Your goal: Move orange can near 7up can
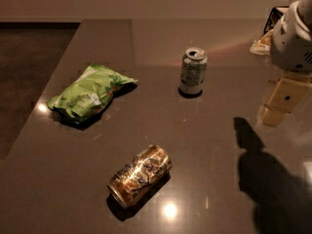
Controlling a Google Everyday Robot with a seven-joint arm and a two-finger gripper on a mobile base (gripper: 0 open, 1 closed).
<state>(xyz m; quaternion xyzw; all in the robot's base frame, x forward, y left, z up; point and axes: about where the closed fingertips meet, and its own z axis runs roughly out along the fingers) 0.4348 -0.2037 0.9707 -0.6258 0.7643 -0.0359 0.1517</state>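
The orange can [140, 174], dented and orange-gold, lies on its side on the dark table near the front centre. The 7up can [193, 71], silver-grey with greenish print, stands upright further back, right of centre. My gripper [280, 104] hangs above the table at the right edge, below its white wrist housing [292, 43]. It is well to the right of both cans and touches neither. Its shadow [265, 174] falls on the table at the front right.
A green chip bag [90, 91] lies on the left part of the table [209, 145]. The table's left edge runs diagonally beside a dark floor [29, 67]. A small packet or object [265, 38] sits at the far right, behind the arm.
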